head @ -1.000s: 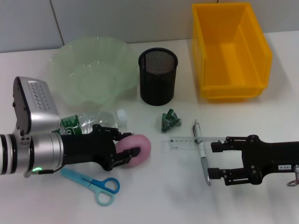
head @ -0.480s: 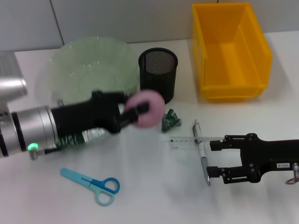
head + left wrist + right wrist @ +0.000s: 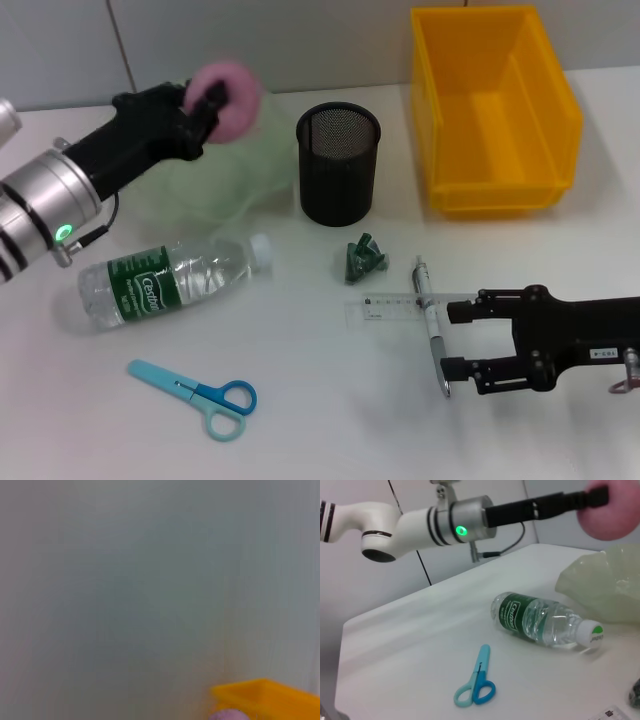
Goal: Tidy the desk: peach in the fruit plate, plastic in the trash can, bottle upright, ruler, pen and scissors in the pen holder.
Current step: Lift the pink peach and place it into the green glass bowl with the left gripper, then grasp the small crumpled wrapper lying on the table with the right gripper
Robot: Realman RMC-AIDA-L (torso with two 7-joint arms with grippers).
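The left gripper is up in the air over the green fruit plate, near the desk's far left corner, w/ its black fingers pinched on the pink peach. The peach is off the desk, above the plate's far side, not in it yet. In the right wrist view the peach shows at the tip of the left arm, over the plate. The bottle lies on its side by the left edge of the desk, white cap pointing to the middle, green label on it. The scissors lie flat near the front edge, blue handles toward the middle. The black mesh pen holder stands just beside the plate, in the middle at the back. The yellow trash can sits at the far right corner. A small green bit of plastic lies in front of the pen holder. The clear ruler lies flat close by, and the pen lies across it, touching. The right gripper rests low near the front right of the desk, fingers spread wide apart, both just to the right of the pen's lower half, holding nothing.
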